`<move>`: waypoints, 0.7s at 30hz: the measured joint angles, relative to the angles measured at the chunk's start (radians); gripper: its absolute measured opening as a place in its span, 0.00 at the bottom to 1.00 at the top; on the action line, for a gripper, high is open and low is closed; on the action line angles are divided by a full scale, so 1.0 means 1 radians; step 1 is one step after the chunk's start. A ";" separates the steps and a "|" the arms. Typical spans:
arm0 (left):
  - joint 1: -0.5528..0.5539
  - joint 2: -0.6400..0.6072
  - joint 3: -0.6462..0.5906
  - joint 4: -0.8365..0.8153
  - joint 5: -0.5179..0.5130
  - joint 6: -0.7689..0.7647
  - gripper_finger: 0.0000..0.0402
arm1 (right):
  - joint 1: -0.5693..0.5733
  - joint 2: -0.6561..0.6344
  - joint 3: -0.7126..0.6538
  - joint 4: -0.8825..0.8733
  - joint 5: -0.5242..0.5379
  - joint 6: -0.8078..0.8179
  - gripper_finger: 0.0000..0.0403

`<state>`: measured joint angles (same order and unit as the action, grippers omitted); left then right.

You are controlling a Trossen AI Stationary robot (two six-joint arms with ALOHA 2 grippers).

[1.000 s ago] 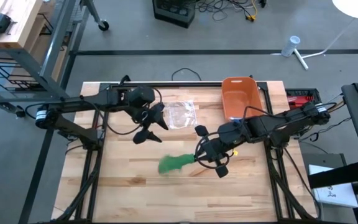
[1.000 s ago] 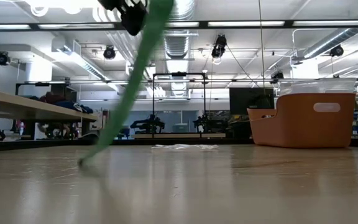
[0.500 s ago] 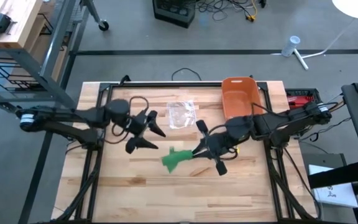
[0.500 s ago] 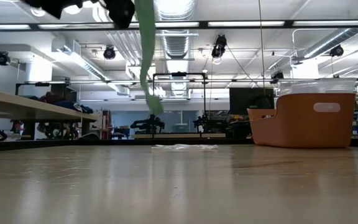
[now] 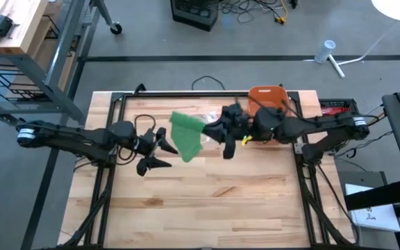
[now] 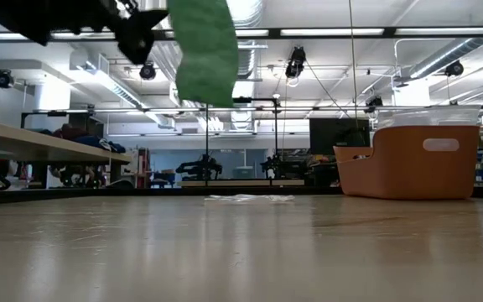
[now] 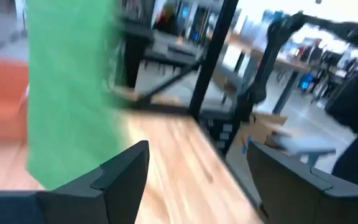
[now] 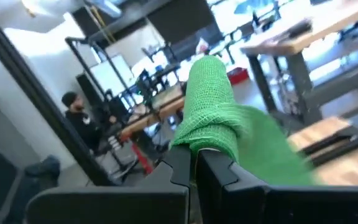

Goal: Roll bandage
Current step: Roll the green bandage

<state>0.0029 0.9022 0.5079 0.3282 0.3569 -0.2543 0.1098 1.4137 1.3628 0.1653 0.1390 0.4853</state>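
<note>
A green bandage (image 5: 185, 136) hangs in the air over the far middle of the table, and my right gripper (image 5: 211, 130) is shut on its bunched end. In the low view the strip (image 6: 203, 50) ends well above the tabletop. My left gripper (image 5: 170, 155) stands open just left of the bandage, pointing level toward it, with nothing between its fingers. Its wrist view shows the green strip (image 7: 72, 93) ahead of the open fingers (image 7: 126, 171). My right gripper pinches the bandage's gathered, bunched end (image 8: 207, 138) between its two shut fingers (image 8: 180, 167). The fingers come in about level from the table's right side. The rest of the strip (image 5: 184, 142) hangs loose beyond and below the fingers, clear of the table.
An orange bin (image 5: 267, 104) stands at the far right of the table, behind my right arm. A clear plastic wrapper (image 6: 246, 198) lies on the table at the far middle. The wooden tabletop (image 5: 214, 201) lies bare toward the near edge.
My right gripper has risen and gone toward the far edge while rolling, lifting the bandage's lower end off the table so the whole strip hangs free. My left gripper has drawn back toward the left edge and tipped to level.
</note>
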 joint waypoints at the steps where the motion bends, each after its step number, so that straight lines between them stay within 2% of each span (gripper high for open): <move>1: 0.000 -0.023 0.000 -0.063 -0.002 0.006 0.65 | -0.004 0.009 -0.003 0.007 -0.009 0.011 0.00; 5: 0.000 -0.137 0.015 -0.371 -0.060 0.017 0.63 | -0.042 0.049 -0.003 0.128 -0.004 0.048 0.00; 8: 0.000 -0.220 0.055 -0.624 -0.172 0.017 0.62 | -0.070 0.095 -0.001 0.261 0.019 0.160 0.00; 10: 0.000 -0.263 0.081 -0.726 -0.255 0.014 0.61 | -0.084 0.136 -0.002 0.312 0.010 0.207 0.00; 12: 0.001 -0.305 0.087 -0.764 -0.301 0.010 0.60 | -0.102 0.166 0.001 0.325 -0.003 0.194 0.00; 15: 0.000 -0.352 0.084 -0.728 -0.324 0.017 0.60 | -0.142 0.178 0.007 0.328 -0.087 0.089 0.00; 21: 0.000 -0.391 0.059 -0.637 -0.430 0.084 0.61 | -0.169 0.169 0.007 0.219 -0.267 -0.275 0.00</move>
<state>0.0032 0.5110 0.5667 -0.3085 -0.0726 -0.1704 -0.0593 1.5826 1.3699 0.3842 -0.1283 0.2108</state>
